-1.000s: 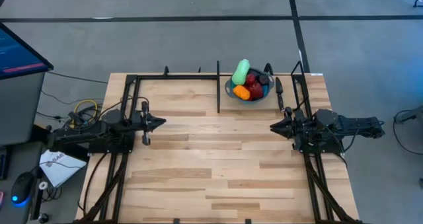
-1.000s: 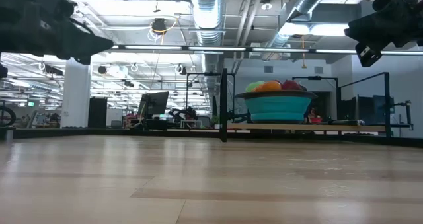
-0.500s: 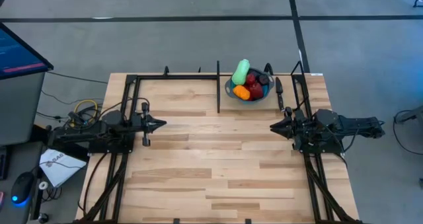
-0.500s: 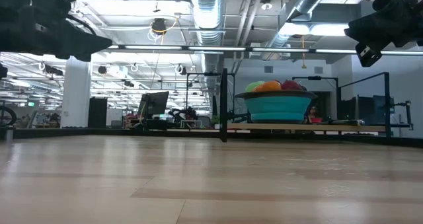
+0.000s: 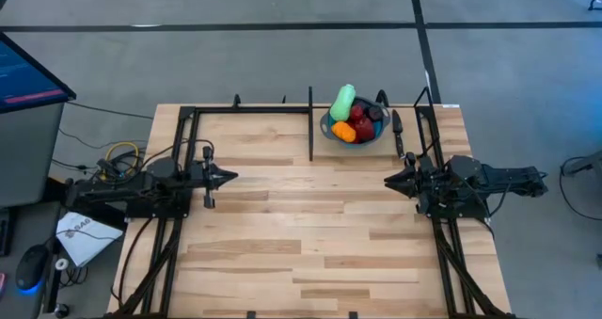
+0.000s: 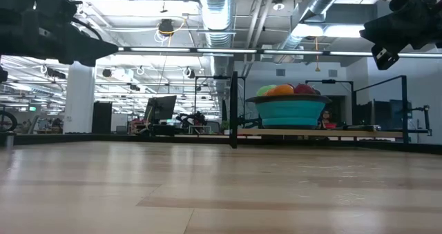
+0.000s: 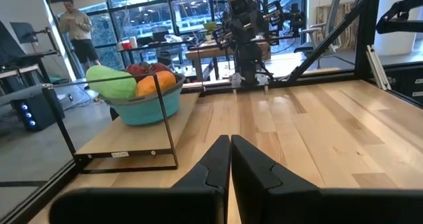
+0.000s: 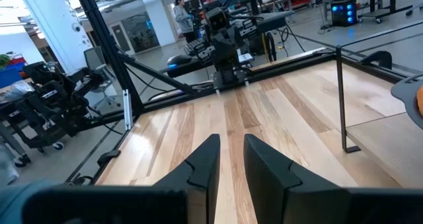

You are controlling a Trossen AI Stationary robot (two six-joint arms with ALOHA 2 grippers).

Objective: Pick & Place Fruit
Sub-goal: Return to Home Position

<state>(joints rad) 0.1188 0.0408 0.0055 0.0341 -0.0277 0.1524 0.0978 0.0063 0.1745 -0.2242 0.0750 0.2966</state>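
Note:
The fruit lies piled in a round blue bowl [image 5: 326, 128] at the table's far edge, right of the middle. A pale green oblong piece [image 5: 343, 103] leans over the bowl's far rim, with an orange piece [image 5: 344, 131], red pieces [image 5: 362, 126] and a dark purple piece [image 5: 374, 114] beside it. The left wrist view shows the bowl [image 7: 149, 108] with the green piece [image 7: 112, 82] on top. My left gripper [image 5: 232, 176] hovers shut over the table's left side, pointing right. My right gripper [image 5: 387, 180] hovers over the right side, pointing left, its fingers [image 8: 205, 154] a narrow gap apart.
A black knife [image 5: 397, 131] lies right of the bowl. A thin black upright post [image 5: 310, 121] stands left of the bowl, and black frame rails [image 5: 188, 131] run along the table's left, right and far sides. Bare wood [image 5: 310, 215] lies between the two grippers. A person [image 7: 78, 32] stands beyond the table.

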